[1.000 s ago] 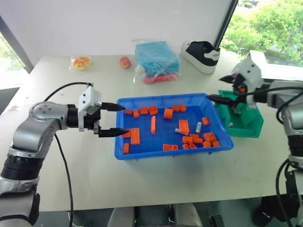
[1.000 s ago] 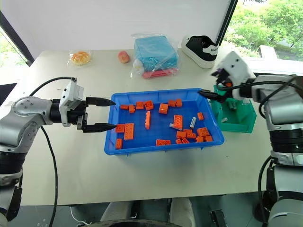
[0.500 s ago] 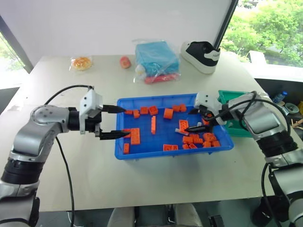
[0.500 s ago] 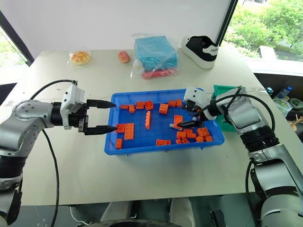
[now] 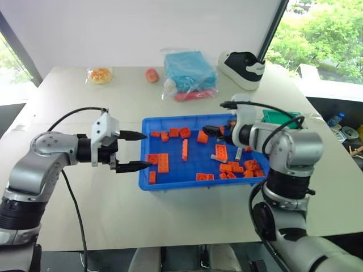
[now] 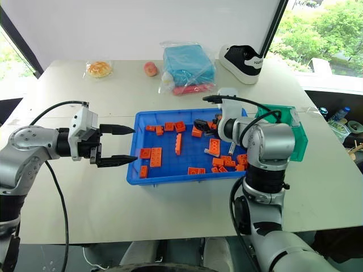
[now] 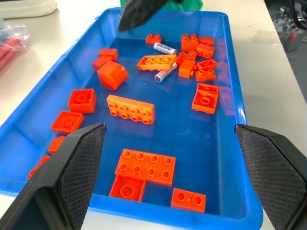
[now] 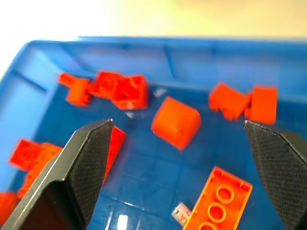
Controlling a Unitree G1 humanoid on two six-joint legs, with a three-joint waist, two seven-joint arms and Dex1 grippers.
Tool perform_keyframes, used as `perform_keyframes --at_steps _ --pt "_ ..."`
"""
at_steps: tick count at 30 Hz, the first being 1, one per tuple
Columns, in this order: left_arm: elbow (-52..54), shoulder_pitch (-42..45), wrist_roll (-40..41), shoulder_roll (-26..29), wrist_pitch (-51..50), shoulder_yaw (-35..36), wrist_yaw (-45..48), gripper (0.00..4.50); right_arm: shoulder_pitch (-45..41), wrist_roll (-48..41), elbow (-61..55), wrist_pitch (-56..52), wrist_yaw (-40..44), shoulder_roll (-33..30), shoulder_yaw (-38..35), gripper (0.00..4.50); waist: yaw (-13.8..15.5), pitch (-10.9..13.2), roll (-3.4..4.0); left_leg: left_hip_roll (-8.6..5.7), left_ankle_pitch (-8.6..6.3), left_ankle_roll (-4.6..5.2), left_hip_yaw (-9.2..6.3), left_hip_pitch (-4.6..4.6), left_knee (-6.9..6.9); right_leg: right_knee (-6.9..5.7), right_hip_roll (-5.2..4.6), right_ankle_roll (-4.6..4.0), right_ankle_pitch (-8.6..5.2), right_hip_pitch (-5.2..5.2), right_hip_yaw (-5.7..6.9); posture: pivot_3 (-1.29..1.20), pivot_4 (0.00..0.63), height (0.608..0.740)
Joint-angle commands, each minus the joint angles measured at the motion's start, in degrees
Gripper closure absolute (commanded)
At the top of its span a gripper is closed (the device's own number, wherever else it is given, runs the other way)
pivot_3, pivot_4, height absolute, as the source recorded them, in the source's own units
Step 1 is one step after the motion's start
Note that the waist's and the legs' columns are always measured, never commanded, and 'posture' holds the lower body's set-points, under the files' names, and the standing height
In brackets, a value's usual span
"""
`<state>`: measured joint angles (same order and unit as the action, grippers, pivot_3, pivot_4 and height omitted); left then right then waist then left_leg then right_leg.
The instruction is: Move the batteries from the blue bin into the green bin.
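The left gripper (image 5: 135, 151) is held level at the blue bin's (image 5: 170, 185) short outer edge, its two black fingers spread wide apart and empty, their tips just reaching the rolled rim. Between the fingers, in the left wrist view, the whole length of the tray floor lies open, and bare white table (image 5: 187, 209) is seen on the near side.

The right gripper (image 5: 214, 130) is poised over the far inner part of the blue bin, its textured black fingers (image 8: 72, 177) also set wide apart with nothing between them but loose parts below. An angular orange block (image 8: 176, 122) lies on the floor midway between these fingers, and a long studded orange brick (image 8: 218, 199) lies nearer the gripper's base.

Two batteries (image 7: 165, 48) (image 7: 163, 75) are seen in the left wrist view, smooth silvery cylinders lying flat on the glossy blue floor at the far end from the left gripper, one touching a long orange brick's (image 7: 156, 62) end. They are hemmed by orange bricks (image 7: 205, 100) on the side toward the robot. The green bin, deep and slope-sided, stands just beyond the blue bin's far short edge, partly hidden by the right arm.
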<state>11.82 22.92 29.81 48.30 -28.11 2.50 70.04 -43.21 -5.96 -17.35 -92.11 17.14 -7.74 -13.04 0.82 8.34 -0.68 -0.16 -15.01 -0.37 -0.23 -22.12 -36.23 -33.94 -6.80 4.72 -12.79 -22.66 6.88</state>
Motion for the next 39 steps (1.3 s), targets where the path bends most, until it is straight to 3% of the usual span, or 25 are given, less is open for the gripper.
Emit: perform_keyframes --at_steps 1,6,16,34,36,39 --pt "-0.74 2.61 -0.04 -0.03 0.94 -0.35 0.77 0.00 -1.55 -0.19 1.69 -0.39 -5.61 -0.45 -1.18 0.05 -0.21 -0.03 -0.04 -0.02 0.00 0.00 0.01 0.00 0.01 -0.11 0.00 0.00 0.00 0.05 -0.01 0.00 0.150 0.725" --pt "-1.23 3.24 -0.33 -0.62 1.42 -0.92 0.79 0.00 -2.01 -1.10 6.88 -0.39 -10.47 -1.66 -1.57 0.05 -1.06 -0.09 -0.14 -0.05 0.01 0.02 0.06 0.05 0.07 -0.19 0.05 0.00 0.00 0.03 -0.05 0.00 0.150 0.725" --pt "-0.47 1.78 -0.64 -0.92 2.56 -0.73 0.37 0.00 -3.22 -11.17 10.03 -0.39 -19.33 2.16 -3.46 0.05 -1.58 -0.09 -0.14 0.03 0.00 0.03 0.03 0.06 0.15 -0.19 0.10 0.01 -0.01 0.00 -0.05 0.00 0.150 0.725" --pt "0.68 0.55 -0.01 -0.22 2.06 0.44 -0.44 0.00 1.31 -44.80 14.23 -0.39 -46.24 -2.55 -2.56 0.05 -1.51 -0.06 -0.08 0.07 -0.01 0.04 -0.03 0.04 0.13 -0.06 0.07 0.02 -0.03 -0.01 -0.07 0.00 0.150 0.725" --pt "0.41 0.96 -0.03 -0.18 1.95 0.40 -0.40 0.00 1.38 -48.81 15.20 -0.39 -49.66 -3.01 -2.61 0.79 -1.48 -0.06 -0.08 0.07 -0.01 0.04 -0.03 0.03 0.13 -0.06 0.06 0.02 -0.03 -0.01 -0.07 0.00 0.150 0.725" --pt "-0.13 1.57 -0.22 -0.16 1.96 0.27 -0.34 0.00 1.31 -54.36 16.57 -0.39 -54.34 -3.60 -2.76 2.31 -1.55 -0.07 -0.09 0.07 -0.01 0.05 -0.03 0.02 0.14 -0.06 0.06 0.01 -0.03 -0.03 -0.07 0.00 0.150 0.725"
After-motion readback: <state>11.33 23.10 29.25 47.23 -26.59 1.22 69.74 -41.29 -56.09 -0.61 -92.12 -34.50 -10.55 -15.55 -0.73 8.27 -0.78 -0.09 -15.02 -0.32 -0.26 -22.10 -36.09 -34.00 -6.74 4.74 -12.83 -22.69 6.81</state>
